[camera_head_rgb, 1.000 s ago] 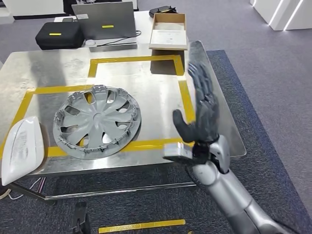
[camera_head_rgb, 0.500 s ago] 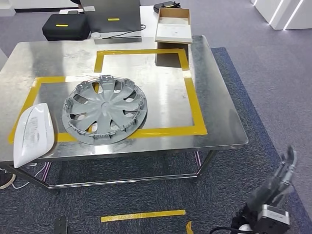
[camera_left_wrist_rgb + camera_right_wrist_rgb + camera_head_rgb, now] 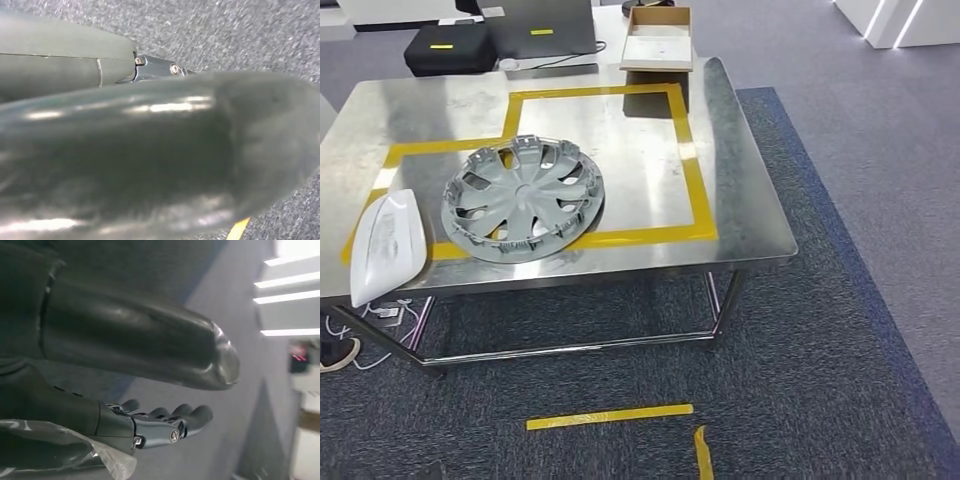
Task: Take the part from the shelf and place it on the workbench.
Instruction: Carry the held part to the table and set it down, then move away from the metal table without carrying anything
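Workbench [image 3: 743, 200] bears the hubcap [image 3: 522, 200]; right robot hand [image 3: 162, 422] empty, fingers apart.

**Colours on the table**

Shiny bare-metal table [image 3: 743, 200] with a yellow tape outline [image 3: 693, 170]. Grey hubcap [image 3: 522, 198], plain white cover [image 3: 386, 243] at the left edge. Black case [image 3: 444, 50] with a yellow stripe at the far edge, brown cardboard box [image 3: 657, 45]. Floor's dark grey carpet [image 3: 788, 370] with yellow tape strips [image 3: 610, 416].

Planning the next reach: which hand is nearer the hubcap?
Probably left. The hubcap lies on the workbench's left half; both the left hand and right hand hang low over carpet, apart from it.
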Motion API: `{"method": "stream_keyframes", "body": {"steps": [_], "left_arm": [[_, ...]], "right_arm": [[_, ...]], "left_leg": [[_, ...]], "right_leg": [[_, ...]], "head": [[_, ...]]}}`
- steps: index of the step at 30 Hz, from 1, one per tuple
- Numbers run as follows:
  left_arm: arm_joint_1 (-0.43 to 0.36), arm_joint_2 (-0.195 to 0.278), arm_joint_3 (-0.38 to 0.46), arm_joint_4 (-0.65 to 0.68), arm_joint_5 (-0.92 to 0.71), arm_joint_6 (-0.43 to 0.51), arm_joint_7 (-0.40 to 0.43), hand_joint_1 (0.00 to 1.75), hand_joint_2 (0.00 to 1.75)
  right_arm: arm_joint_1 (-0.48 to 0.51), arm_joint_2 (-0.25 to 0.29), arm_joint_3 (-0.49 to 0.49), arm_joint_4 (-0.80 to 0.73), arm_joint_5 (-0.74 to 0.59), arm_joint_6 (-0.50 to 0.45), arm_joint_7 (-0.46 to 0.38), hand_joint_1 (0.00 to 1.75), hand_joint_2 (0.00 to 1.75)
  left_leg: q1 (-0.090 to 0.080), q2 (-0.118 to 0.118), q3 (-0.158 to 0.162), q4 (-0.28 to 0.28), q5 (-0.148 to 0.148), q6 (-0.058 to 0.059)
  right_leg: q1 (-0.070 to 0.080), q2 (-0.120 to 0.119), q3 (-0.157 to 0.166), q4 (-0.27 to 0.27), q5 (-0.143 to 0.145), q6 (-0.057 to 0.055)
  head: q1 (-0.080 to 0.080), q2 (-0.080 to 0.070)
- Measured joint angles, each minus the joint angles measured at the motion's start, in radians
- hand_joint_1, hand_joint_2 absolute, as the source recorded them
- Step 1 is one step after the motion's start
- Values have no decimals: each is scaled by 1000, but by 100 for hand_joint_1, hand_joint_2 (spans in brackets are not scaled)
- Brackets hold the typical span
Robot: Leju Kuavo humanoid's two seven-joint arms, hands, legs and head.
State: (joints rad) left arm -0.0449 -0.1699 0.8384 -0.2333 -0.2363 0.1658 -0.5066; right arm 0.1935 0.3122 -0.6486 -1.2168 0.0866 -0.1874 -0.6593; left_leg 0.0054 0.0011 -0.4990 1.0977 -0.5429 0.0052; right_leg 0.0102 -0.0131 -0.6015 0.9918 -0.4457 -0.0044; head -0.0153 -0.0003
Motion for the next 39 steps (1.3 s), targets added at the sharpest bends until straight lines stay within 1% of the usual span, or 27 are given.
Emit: {"method": "stream_keyframes", "body": {"steps": [2,4,5,6,9,10,11,12,14,16,17,18,20,21,22,24,25,26,27,28,29,31,33,35,36,37,39], "left_arm": [[-1,-5,14,-4,-5,4,2,0,0],[1,-9,22,-6,-34,17,11,0,0],[2,-10,24,-6,-56,26,20,0,0],[3,-9,25,-6,-79,34,29,0,0],[1,0,25,-6,-123,40,45,0,0],[0,2,25,-6,-128,35,45,0,0],[-2,4,25,-6,-127,26,42,0,0],[-6,5,27,-6,-120,12,37,0,0],[-15,5,35,-6,-101,-19,24,0,0],[-27,5,42,-6,-99,-35,14,0,0],[-33,7,42,-6,-103,-39,9,0,0],[-38,9,42,-6,-104,-44,4,0,0],[-44,15,46,-6,-99,-59,-8,0,0],[-44,18,49,-6,-96,-66,-12,0,0],[-43,20,51,-6,-95,-71,-11,0,0],[-41,24,56,-6,-95,-75,3,0,0],[-40,26,57,-6,-96,-74,13,0,0],[-40,29,59,-6,-97,-72,24,0,0],[-38,31,61,-6,-98,-69,34,0,0],[-36,32,61,-6,-102,-66,44,0,0],[-34,34,62,-6,-108,-62,54,0,0],[-31,38,61,-6,-121,-54,70,0,0],[-31,42,61,-6,-129,-49,77,0,0],[-28,43,61,-5,-132,-46,81,0,0],[-27,44,61,-5,-133,-44,86,0,0],[-26,44,61,-5,-135,-41,91,0,0],[-26,45,61,-4,-139,-34,105,0,0]], "right_arm": [[-42,-7,-84,144,17,40,11,0,0],[-95,-24,-182,323,-3,94,73,0,0],[-118,-35,-230,414,-16,116,121,0,0],[-135,-45,-272,493,-25,129,170,0,0],[-174,-62,-349,668,-8,107,281,0,0],[-186,-66,-361,711,7,91,311,0,0],[-197,-70,-366,746,24,75,340,0,0],[-208,-74,-368,780,41,58,372,0,0],[-226,-79,-371,835,66,31,438,0,0],[-243,-81,-373,876,80,19,486,0,0],[-250,-81,-373,892,89,17,496,0,0],[-255,-81,-372,906,104,14,498,0,0],[-258,-81,-364,931,146,1,492,0,0],[-259,-81,-357,940,169,-11,487,0,0],[-259,-81,-349,948,189,-25,484,0,0],[-259,-80,-331,960,220,-57,482,0,0],[-260,-80,-323,965,229,-72,484,0,0],[-260,-80,-317,969,231,-83,487,0,0],[-261,-81,-314,973,226,-90,491,0,0],[-261,-81,-312,975,216,-94,494,0,0],[-261,-80,-313,977,201,-95,498,0,0],[-262,-79,-318,982,171,-97,504,0,0],[-263,-79,-327,984,152,-99,506,0,0],[-263,-79,-334,986,146,-102,507,0,0],[-262,-79,-337,987,149,-105,508,0,0],[-262,-79,-338,987,155,-109,510,0,0],[-262,-81,-339,988,167,-119,510,0,0]], "left_leg": [[-8,0,64,-107,-16,12],[-8,2,64,-129,-11,17],[-6,5,56,-132,1,22],[-4,7,45,-135,13,28],[-1,13,-1,-136,51,35],[-1,15,-18,-135,64,33],[0,17,-37,-133,78,30],[2,19,-56,-130,90,26],[7,21,-90,-119,112,15],[8,19,-114,-102,126,1],[7,19,-121,-95,135,-6],[7,19,-127,-91,144,-13],[10,18,-135,-87,150,-25],[13,16,-141,-73,127,-30],[14,14,-149,-41,85,-33],[14,11,-169,76,-25,-35],[13,11,-175,138,-60,-34],[12,10,-171,181,-69,-31],[10,9,-156,194,-56,-27],[7,9,-128,173,-30,-19],[2,7,-83,117,-4,-8],[-10,5,15,-29,8,15],[-18,4,60,-114,-4,25],[-15,6,49,-130,6,27],[-13,9,39,-132,16,32],[-10,11,26,-135,29,37],[-10,13,-3,-135,52,44]], "right_leg": [[2,-2,-11,4,16,9],[0,-3,-16,2,33,19],[-2,0,-20,6,28,24],[-4,4,-29,23,1,31],[-13,10,-71,176,-153,49],[-16,10,-79,235,-179,54],[-20,10,-74,273,-176,58],[-23,10,-56,283,-151,63],[-32,10,31,201,-92,71],[-37,12,145,49,-99,72],[-37,13,178,-5,-117,66],[-34,15,190,-32,-129,58],[-30,13,172,-32,-126,34],[-30,11,162,-30,-118,23],[-29,8,150,-30,-107,12],[-24,6,123,-28,-83,-1],[-19,5,110,-27,-71,-5],[-14,5,95,-24,-59,-7],[-10,4,81,-20,-48,-9],[-6,5,66,-16,-39,-9],[-2,5,51,-11,-30,-10],[5,5,28,-3,-14,-6],[7,3,14,1,2,2],[6,4,4,5,11,13],[6,5,-5,16,-6,18],[5,8,-19,42,-39,24],[-1,10,-54,150,-140,34]], "head": [[0,0],[-1,0],[-1,0],[2,0],[10,0],[10,0],[10,0],[10,0],[10,0],[12,0],[12,0],[12,0],[11,0],[10,0],[8,0],[3,0],[2,0],[2,0],[1,0],[1,0],[1,0],[2,0],[2,0],[2,0],[3,0],[5,0],[8,0]]}}
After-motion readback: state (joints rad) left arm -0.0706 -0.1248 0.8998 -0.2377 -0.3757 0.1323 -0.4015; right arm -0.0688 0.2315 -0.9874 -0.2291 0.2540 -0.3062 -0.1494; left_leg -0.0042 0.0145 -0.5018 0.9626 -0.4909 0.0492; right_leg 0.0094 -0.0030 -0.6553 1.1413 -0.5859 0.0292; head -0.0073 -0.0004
